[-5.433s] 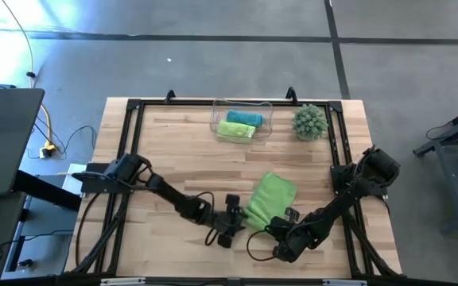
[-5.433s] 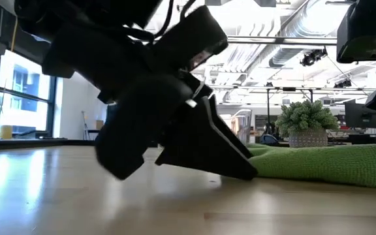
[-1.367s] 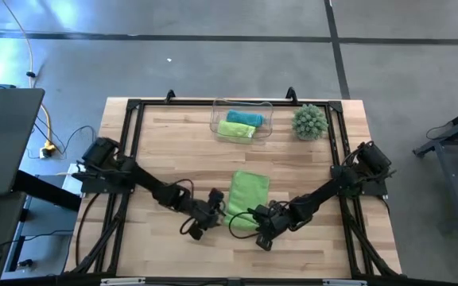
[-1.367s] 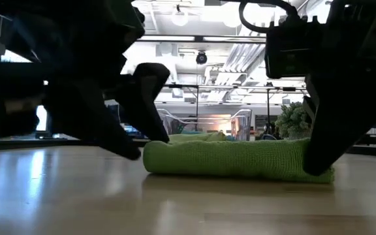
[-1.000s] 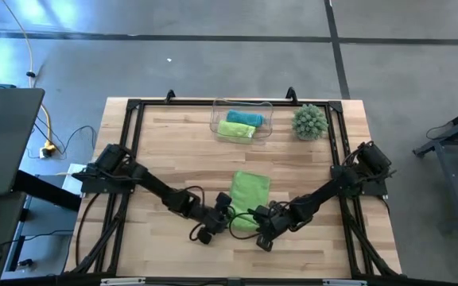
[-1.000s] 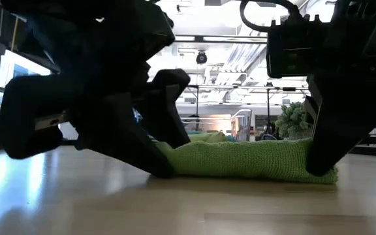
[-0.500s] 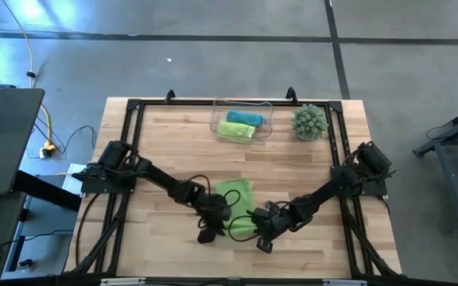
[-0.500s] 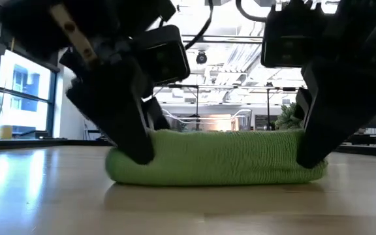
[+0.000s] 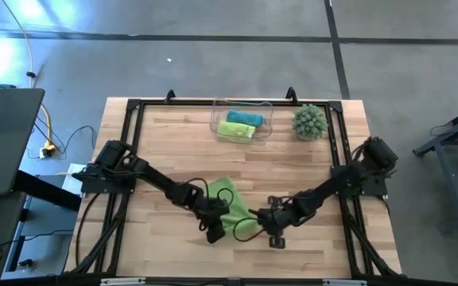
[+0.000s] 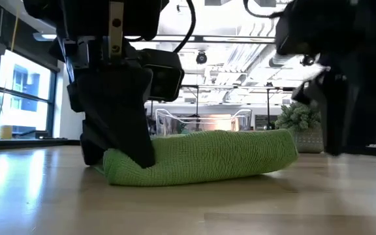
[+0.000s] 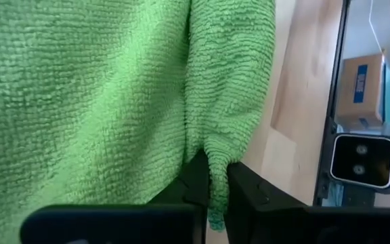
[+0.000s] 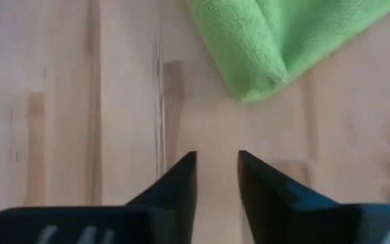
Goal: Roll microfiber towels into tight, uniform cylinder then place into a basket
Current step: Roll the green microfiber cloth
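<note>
From the high view I see the bench [image 9: 165,151] with both arms reaching in toward its near middle. My left gripper [image 9: 215,213] sits on the near left part of a lime green towel [image 9: 227,199] that lies partly rolled there. My right gripper [image 9: 270,220] is just beside the towel on its right, apart from it. At the far edge stands the clear basket [image 9: 242,120], with a teal towel [image 9: 245,118] and a second green towel [image 9: 236,129] inside it. A spiky green plant ball [image 9: 309,121] sits just right of the basket.

From the low view, the lime green towel [image 10: 201,156] lies as a thick roll on the bench. My left gripper [image 10: 119,124] comes down on its left end. The dark blurred shape at the right is my right arm, clear of the roll.

In the left wrist view, the towel [image 11: 100,95] fills most of the picture, and my left jaws are closed on a thin fold of its edge.

In the right wrist view, my right jaws stand a little apart over bare wood with nothing between them. A corner of the towel [image 12: 276,41] lies ahead of them, not touching.
</note>
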`<state>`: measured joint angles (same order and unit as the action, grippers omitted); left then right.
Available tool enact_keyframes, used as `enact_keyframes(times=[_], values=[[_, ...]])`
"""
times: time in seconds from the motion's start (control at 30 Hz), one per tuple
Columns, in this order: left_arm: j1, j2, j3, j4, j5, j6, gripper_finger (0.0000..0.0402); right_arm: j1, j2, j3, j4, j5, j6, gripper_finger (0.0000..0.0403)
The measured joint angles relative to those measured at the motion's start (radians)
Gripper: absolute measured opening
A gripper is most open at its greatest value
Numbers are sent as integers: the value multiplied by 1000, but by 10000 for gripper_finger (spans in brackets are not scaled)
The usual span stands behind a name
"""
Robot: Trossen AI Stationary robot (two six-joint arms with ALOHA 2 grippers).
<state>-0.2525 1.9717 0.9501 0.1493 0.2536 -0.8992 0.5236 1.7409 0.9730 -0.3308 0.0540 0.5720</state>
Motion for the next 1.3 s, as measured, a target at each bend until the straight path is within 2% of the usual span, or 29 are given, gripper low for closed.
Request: enact_keyframes(times=[0.17, 0.3, 0.43, 0.7, 0.8, 0.97, 1.3], values=[[-5, 0, 0, -5, -34, -17, 20, -25, -107, 0, -110, 17, -99, 135], [-5, 0, 0, -5, -40, -18, 20, 18, -138, 4, 31, 72, -341, 136], [-5, 0, 0, -5, -41, -18, 20, 75, -84, 4, 95, 183, -559, 137], [-4, 0, 0, -3, -47, -37, 21, 100, 48, 3, 183, 189, -572, 137], [-4, 0, -1, 0, -49, -39, 21, 100, 51, 3, 197, 199, -579, 137], [-4, 0, -2, 4, -50, -41, 21, 91, 57, 3, 199, 289, -576, 137], [-3, 0, -2, 6, -53, -36, 21, 33, 106, 3, 221, 324, -580, 137]])
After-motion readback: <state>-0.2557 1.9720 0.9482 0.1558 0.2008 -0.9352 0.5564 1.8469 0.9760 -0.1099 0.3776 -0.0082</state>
